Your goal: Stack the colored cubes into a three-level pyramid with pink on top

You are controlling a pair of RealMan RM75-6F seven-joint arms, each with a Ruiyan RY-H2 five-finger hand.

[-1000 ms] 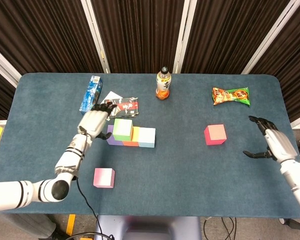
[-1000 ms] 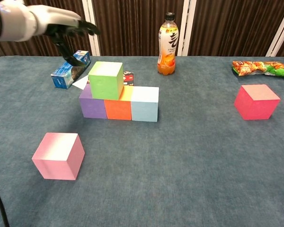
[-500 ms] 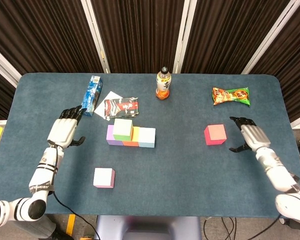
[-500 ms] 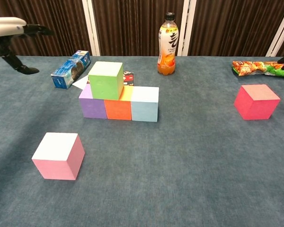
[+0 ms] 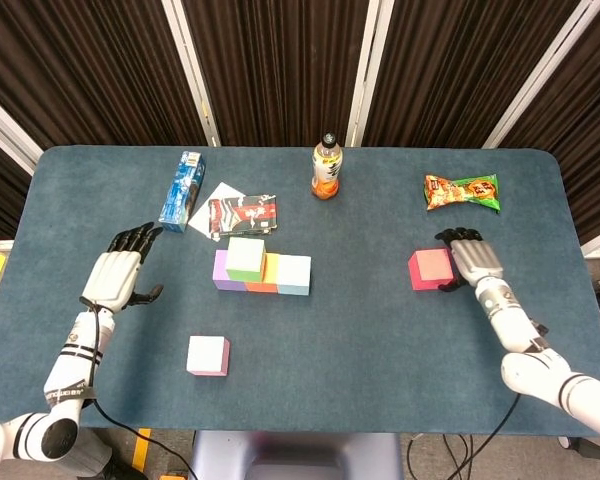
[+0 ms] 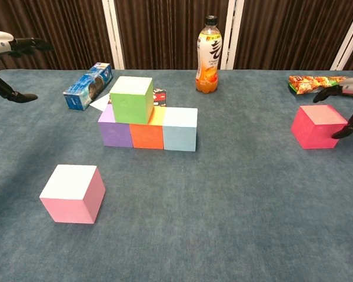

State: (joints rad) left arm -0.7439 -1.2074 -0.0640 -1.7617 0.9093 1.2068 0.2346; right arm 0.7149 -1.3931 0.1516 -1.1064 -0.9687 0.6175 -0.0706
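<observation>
Risks: right hand (image 5: 472, 262) hangs spread beside the red cube (image 5: 431, 268), fingers apart, nothing held; a skewed grip could tip it. Setting it by the green cube (image 5: 245, 255) could nudge the purple/orange/blue base row (image 5: 262, 274). Left hand (image 5: 117, 275) open, empty, well clear. Pink cube (image 5: 208, 355) sits alone near the table (image 5: 360, 340) front. Behind the stack: bottle (image 5: 327, 167), blue box (image 5: 183, 189), snack bag (image 5: 462, 192), card (image 5: 243, 212); none block the path.

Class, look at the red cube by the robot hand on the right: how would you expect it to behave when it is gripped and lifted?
The red cube probably stays rigid: its edges look straight and sharp. Flat faces make rolling unlikely, though its matte, foam-like look suggests it is light and may slide if nudged. The right robot hand sits beside it, fingers apart.
</observation>
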